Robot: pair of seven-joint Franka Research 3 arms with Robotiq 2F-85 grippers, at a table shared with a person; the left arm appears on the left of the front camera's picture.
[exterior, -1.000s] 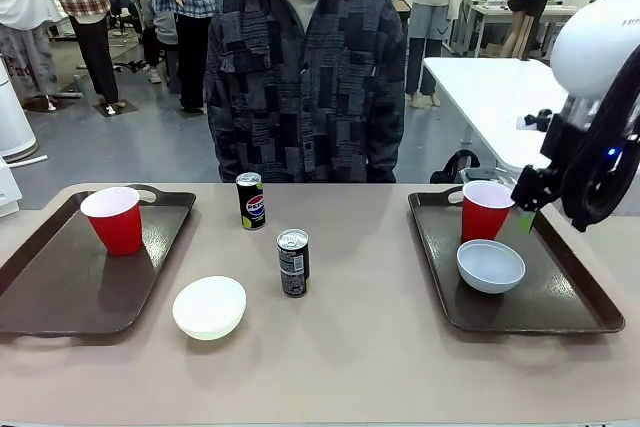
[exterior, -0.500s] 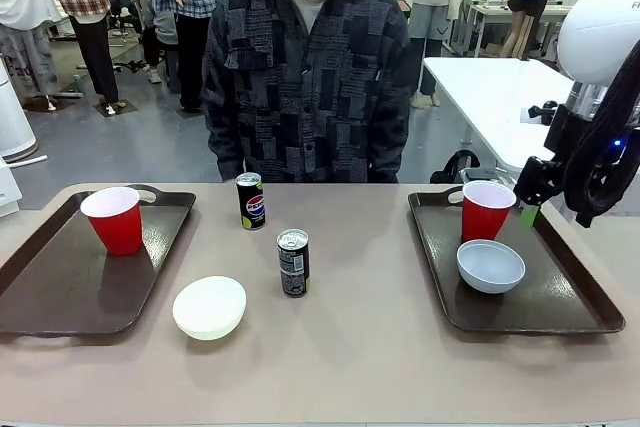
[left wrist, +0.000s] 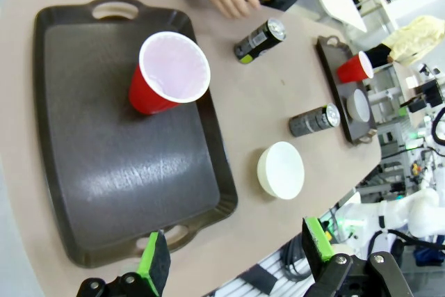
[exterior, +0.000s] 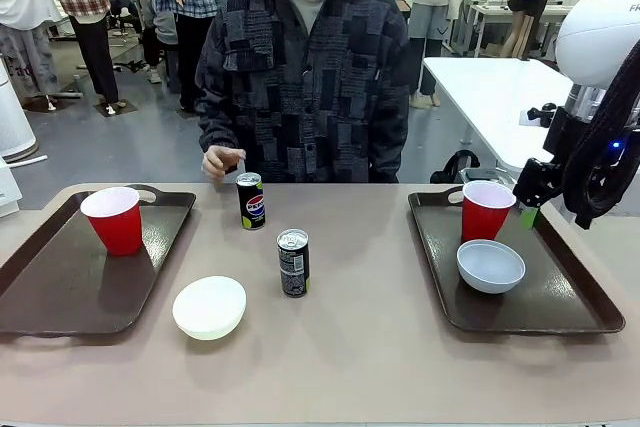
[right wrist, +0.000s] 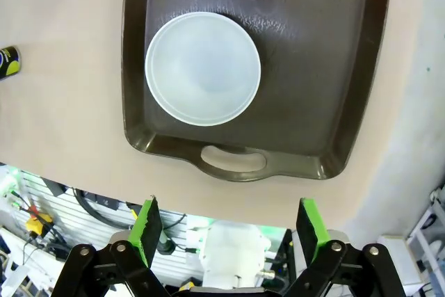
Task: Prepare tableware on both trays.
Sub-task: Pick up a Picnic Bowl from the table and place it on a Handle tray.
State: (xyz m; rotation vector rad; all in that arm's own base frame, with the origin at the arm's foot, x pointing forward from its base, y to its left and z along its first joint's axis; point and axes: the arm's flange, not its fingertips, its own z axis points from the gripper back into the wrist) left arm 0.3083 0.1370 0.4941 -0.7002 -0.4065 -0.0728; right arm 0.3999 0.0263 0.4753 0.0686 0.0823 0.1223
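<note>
On the right tray sit a red cup and bowl

grey floor and a white table behind.

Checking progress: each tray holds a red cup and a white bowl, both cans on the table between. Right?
No: in the front view the left tray holds just its red cup; its white bowl sits on the table beside it.
</note>
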